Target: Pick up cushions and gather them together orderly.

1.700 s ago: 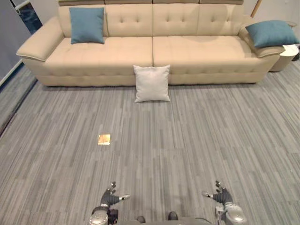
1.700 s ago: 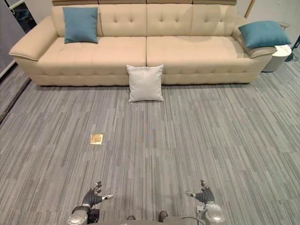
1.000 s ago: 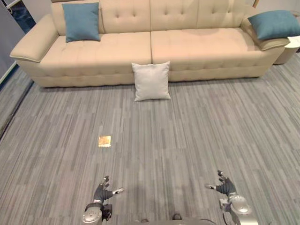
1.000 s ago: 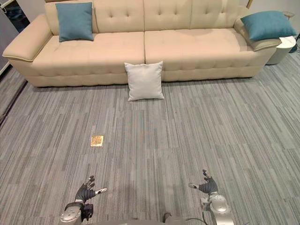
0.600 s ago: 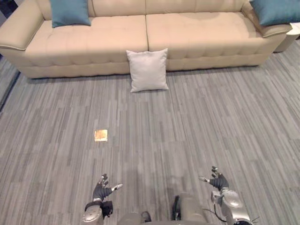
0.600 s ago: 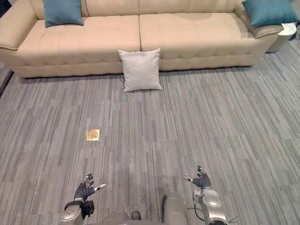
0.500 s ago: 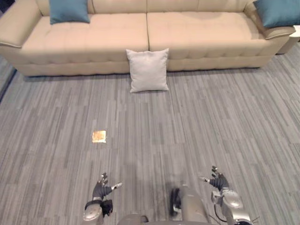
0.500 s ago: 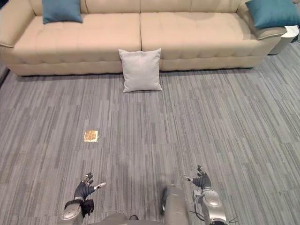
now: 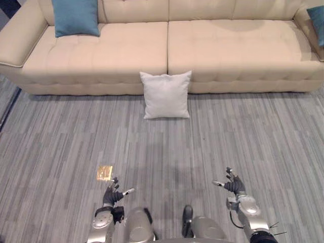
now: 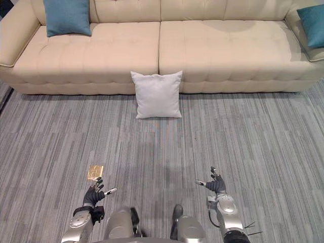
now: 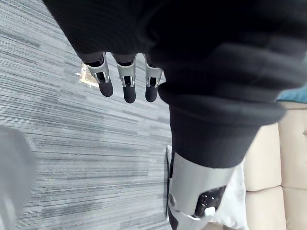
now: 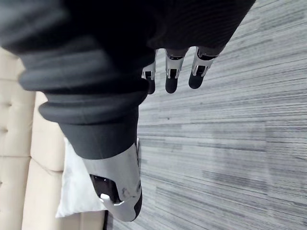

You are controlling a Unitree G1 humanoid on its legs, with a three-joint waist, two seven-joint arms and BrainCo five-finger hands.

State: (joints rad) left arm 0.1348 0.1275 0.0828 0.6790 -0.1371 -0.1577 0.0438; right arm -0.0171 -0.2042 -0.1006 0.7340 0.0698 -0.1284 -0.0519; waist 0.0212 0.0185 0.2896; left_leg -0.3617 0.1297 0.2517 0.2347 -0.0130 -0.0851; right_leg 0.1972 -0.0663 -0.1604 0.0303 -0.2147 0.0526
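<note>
Left eye view: nothing gathered yet, white cushion point(image 9: 166, 94) on the floor point(image 9: 253, 142) against the sofa point(image 9: 228, 50) front, blue cushion point(image 9: 75, 16) on its left seat, second blue cushion point(image 10: 311, 18) far right (edge only), left hand point(image 9: 112, 193) and right hand point(image 9: 233, 185) low, relaxed, empty.

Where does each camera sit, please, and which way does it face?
Left eye view: on the head, facing down and forward at floor, sofa and white cushion; open left hand and right hand show low.
Right eye view: beside it, facing the same way; the two share that whole scene.
Left wrist view: on the left wrist, looking along its fingers over the floor.
Right wrist view: on the right wrist, likewise; both wrist views catch the white cushion and sofa.
</note>
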